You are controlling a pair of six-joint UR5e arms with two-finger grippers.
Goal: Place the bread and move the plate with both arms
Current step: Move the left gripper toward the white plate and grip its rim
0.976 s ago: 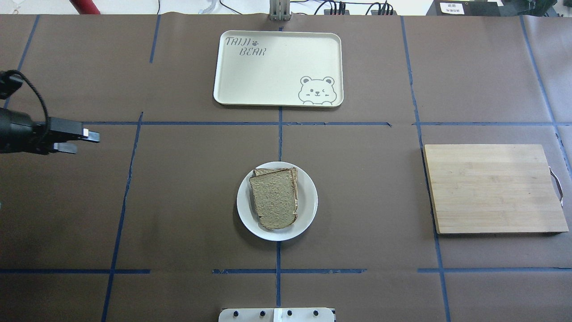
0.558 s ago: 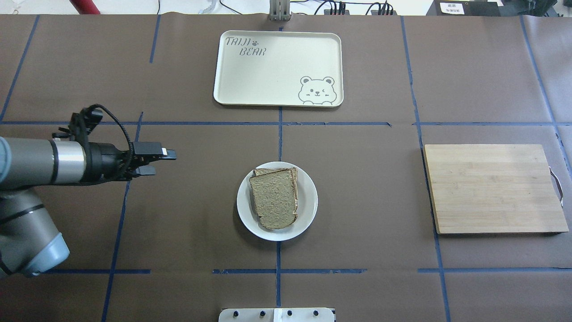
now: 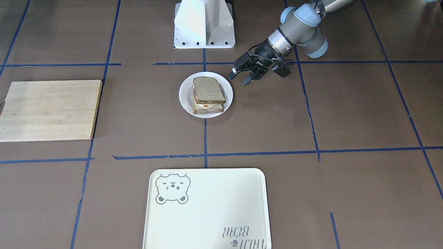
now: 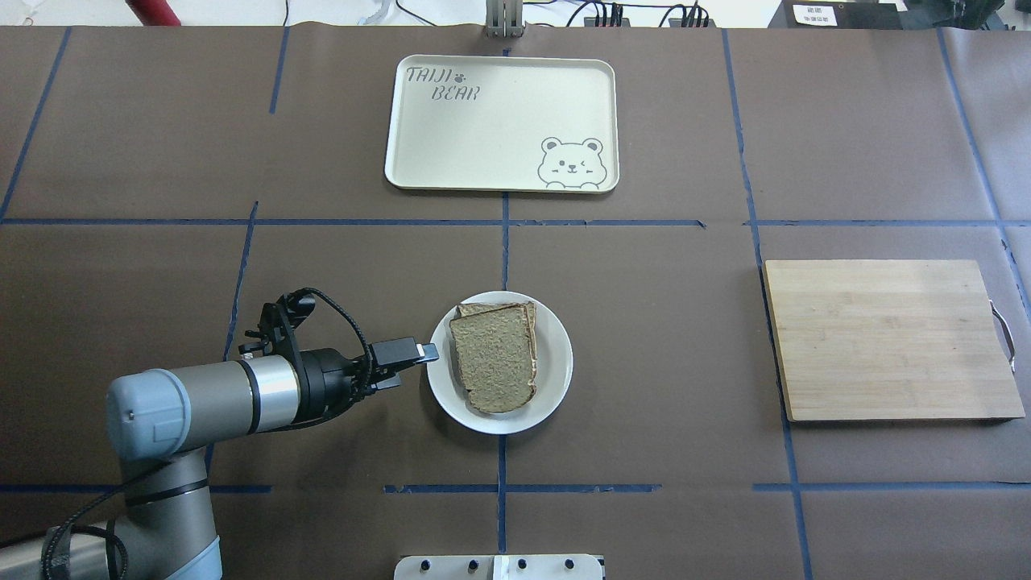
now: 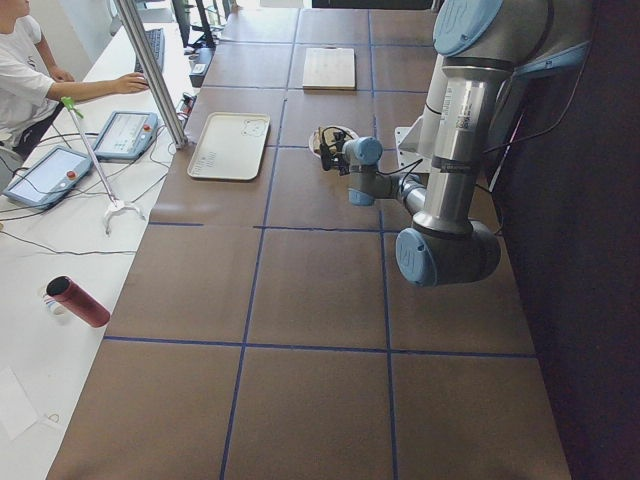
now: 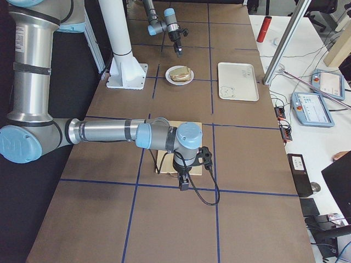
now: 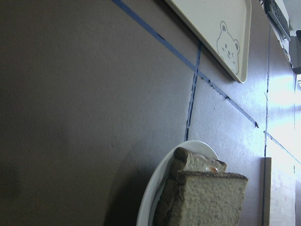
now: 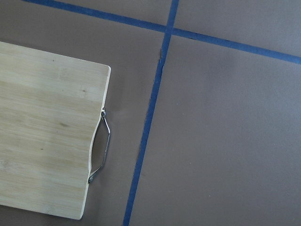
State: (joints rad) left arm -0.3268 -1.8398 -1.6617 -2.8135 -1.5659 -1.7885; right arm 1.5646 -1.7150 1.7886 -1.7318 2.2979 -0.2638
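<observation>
Front-facing: seeing bread (image 3: 207,90) already stacked on egg slice (image 3: 207,107), mid-table on plate (image 3: 183,100); left gripper (image 3: 239,77) just beside the rim, fingers spread, probably lining up a rim pinch. Overhead: noting bear tray (image 4: 499,121) at far edge centre and cutting board (image 4: 886,338) near right edge, neither in the way. Exterior right: can't tell finger state on right gripper (image 6: 184,186), hanging over that board's outer end.

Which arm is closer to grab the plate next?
Left. The left pincer, open, hangs right beside the plate; the right pincer is far off by the board.
</observation>
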